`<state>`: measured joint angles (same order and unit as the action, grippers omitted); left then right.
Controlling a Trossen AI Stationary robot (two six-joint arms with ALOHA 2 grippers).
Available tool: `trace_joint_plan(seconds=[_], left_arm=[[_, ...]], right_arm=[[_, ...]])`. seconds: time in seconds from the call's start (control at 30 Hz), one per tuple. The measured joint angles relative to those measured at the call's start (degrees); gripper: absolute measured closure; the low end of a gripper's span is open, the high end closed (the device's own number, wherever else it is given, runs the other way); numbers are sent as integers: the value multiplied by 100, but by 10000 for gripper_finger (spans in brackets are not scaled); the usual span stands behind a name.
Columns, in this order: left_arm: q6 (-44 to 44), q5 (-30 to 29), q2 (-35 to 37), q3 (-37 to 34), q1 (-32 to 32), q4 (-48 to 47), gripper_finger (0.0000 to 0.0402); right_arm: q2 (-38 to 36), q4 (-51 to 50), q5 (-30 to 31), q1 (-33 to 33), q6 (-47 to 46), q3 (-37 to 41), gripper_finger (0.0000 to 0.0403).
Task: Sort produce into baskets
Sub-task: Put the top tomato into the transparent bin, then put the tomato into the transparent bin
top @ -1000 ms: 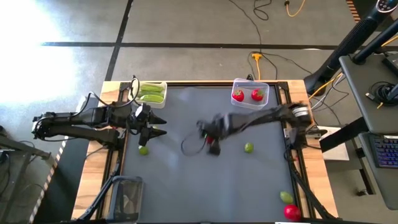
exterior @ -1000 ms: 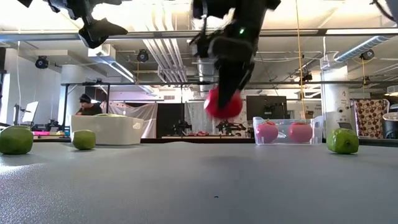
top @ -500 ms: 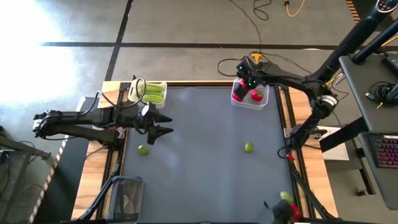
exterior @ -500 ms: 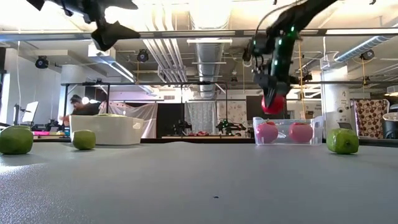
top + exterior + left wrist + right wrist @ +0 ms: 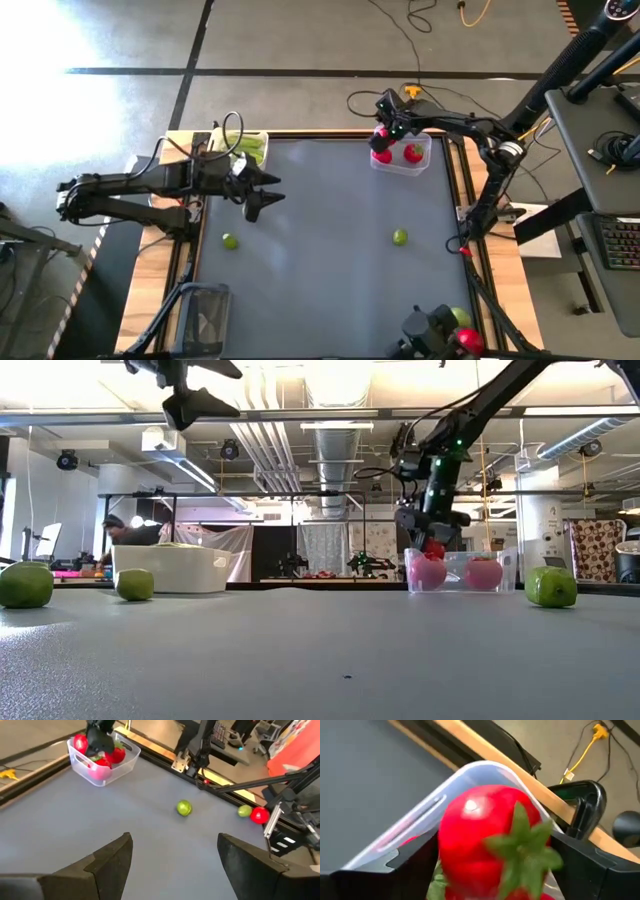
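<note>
My right gripper [image 5: 385, 138] hangs over the left end of the clear tub [image 5: 420, 165] at the table's far right, letting go of a red strawberry with a green top [image 5: 485, 830]. Two more strawberries [image 5: 483, 572] lie in that tub. My left gripper [image 5: 262, 192] is open and empty, high above the table's left part, near the white tub [image 5: 262, 140] of green cucumbers [image 5: 243, 150]. Round green fruits rest on the mat at the left [image 5: 231, 240] and right of the middle [image 5: 400, 237]. My right gripper is opening, with the strawberry between its two fingers [image 5: 400, 870]. The fingers come from above and point down. The strawberry's green top [image 5: 522, 845] faces up toward the wrist. It hangs at the level of the tub's rim [image 5: 433, 547], above the strawberries inside.
A dark see-through tub [image 5: 203, 312] stands at the near left corner. A green fruit [image 5: 460, 316] and a round red fruit [image 5: 470, 340] lie at the near right corner, beside a dark shape [image 5: 425, 330]. The mat's middle [image 5: 320, 260] is bare.
My right gripper has carried the strawberry from above the table's middle to the far right, over the clear tub, and has come down to its rim. My left gripper has gone a little toward the right and far edges, staying open.
</note>
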<state>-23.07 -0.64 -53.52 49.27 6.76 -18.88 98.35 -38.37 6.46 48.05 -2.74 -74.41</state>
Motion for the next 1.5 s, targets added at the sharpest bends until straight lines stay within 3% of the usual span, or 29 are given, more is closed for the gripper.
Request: trace_joint_plan(seconds=[0.33, 0.5, 0.7, 0.87, 0.97, 1.07, 1.27, 1.4, 1.5], left_arm=[[155, -44, 36, 361, 0, -345, 128], [46, -38, 107, 361, -7, -587, 128], [87, 11, 172, 361, -33, -832, 128], [542, 28, 170, 359, -39, -623, 128], [812, 31, 143, 359, -39, -473, 128], [1050, 133, 108, 359, -39, -359, 128], [1236, 304, 90, 359, -129, -317, 128], [1312, 336, 90, 359, -298, -317, 128], [1380, 334, 90, 357, -435, -315, 128]], right_arm=[[-81, -13, 69, -5, -353, 0, 38], [-561, -139, 64, -180, -512, -18, 38], [-1552, -1549, 52, -837, -1290, -54, 38], [-2297, -3246, 77, -2452, -2548, 20, 38], [-2543, -4072, -1, -3859, -4024, 39, 38], [-2575, -4642, -561, -5351, -5896, 50, 38], [-2158, -4278, -2162, -7888, -9116, 66, 38], [-1608, -3708, -3285, -8794, -10188, 72, 38], [-1134, -3163, -3740, -9140, -10578, 72, 38]])
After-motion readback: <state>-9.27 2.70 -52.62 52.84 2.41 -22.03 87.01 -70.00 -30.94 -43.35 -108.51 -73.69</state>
